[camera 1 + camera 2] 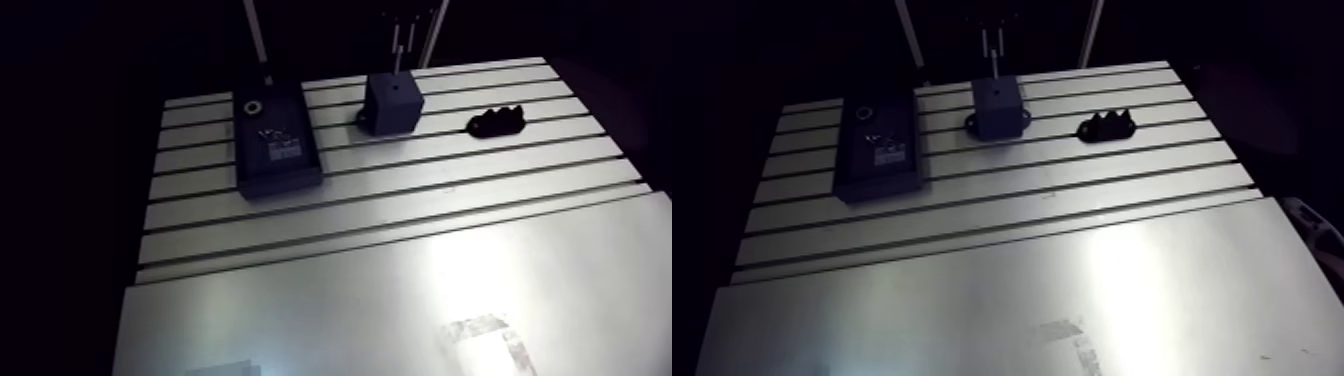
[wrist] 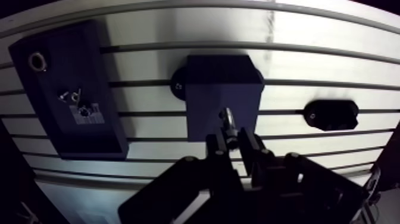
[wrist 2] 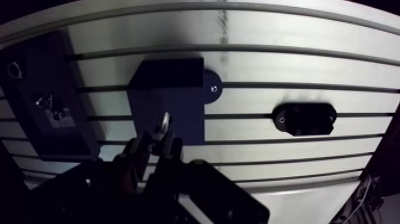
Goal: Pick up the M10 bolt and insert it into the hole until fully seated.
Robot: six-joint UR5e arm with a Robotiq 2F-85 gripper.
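The bolt (image 2: 228, 121) is clamped in the gripper (image 2: 232, 142). Its two fingers (image 2: 216, 149) stand close together, pressing on either side of it, and its shiny shank sticks out just ahead of the fingertips. In the wrist view the bolt sits over the top face of a dark block (image 2: 208, 101), near the side of that face closest to the gripper. Whether its tip touches or has entered the block cannot be told.

The block stands on the slotted part of the tabletop (image 1: 400, 290), near the middle of the far edge. A rounded tab (image 2: 178, 87) with one screw juts from its base on the side facing the tray. In the arm view the gripper hangs straight above the block.

A dark, flat rectangular tray (image 2: 95, 77) lies towards the far left corner, well apart from the block. It holds a metal ring (image 2: 37, 61) at one end, a few small silver parts (image 2: 70, 95) near its middle and a pale label (image 2: 87, 114) beside them.

On the block's other side, towards the far right corner, sits a small black holder (image 2: 331, 114) with a notched top. It is clear of the block and lies across one slot.

The near half of the tabletop is a smooth plate.
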